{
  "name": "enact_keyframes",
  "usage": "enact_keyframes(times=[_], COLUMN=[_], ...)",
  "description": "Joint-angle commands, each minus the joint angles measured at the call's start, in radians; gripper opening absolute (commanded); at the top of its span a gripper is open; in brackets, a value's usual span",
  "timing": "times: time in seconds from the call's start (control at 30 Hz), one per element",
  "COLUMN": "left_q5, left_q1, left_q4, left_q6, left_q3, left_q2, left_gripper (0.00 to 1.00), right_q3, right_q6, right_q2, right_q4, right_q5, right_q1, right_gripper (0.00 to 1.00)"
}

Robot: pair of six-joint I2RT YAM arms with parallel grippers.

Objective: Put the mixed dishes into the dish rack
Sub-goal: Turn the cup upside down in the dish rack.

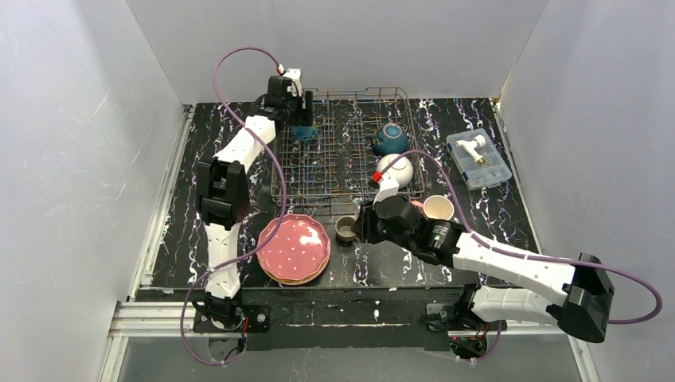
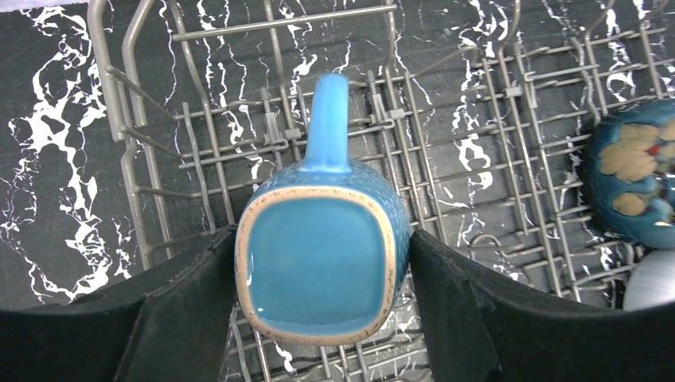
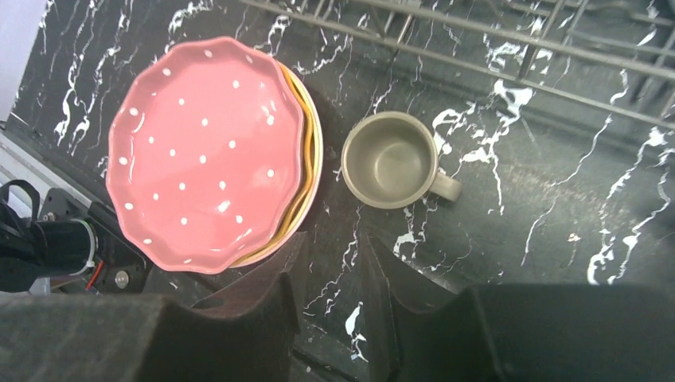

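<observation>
The pink dotted scalloped plate (image 3: 205, 151) hides the plates beneath (image 3: 314, 159) except rims at three o'clock; the teal floral bowl (image 2: 637, 179) is edge-cropped.

Grey wire dish rack (image 1: 334, 171), far middle of table (image 1: 477, 119). In its right half: teal bowl (image 1: 390, 139), white bowl (image 1: 396, 169) just nearer. At left rear corner: blue mug (image 2: 322, 263), square-mouthed, gripped at both sides. In front: pink dotted plate (image 1: 293, 245) topping stack (image 3: 314, 151); grey-olive mug (image 3: 390, 159) upright just beside.
</observation>
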Motion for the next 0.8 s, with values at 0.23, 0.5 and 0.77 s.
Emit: enact_keyframes(times=[0.23,0.5,0.77], left_q5=[-0.097,-0.122,-0.127], left_q1=[0.004,0.002,0.001], left_q4=[0.048,0.049,0.046], left_q6=[0.082,0.112,0.120], left_q3=[0.133,0.196,0.249], left_q2=[0.057,0.115,0.170], left_gripper=[0.00,0.00,0.00], right_q3=[-0.049,-0.046,-0.049], right_q6=[0.057,0.055,0.059], right_q2=[0.020,0.029,0.028], right_q4=[0.114,0.112,0.116], right_q5=[-0.078,-0.074,-0.061], right_q1=[-0.013,-0.019,-0.025], right_gripper=[0.36,0.40,0.49])
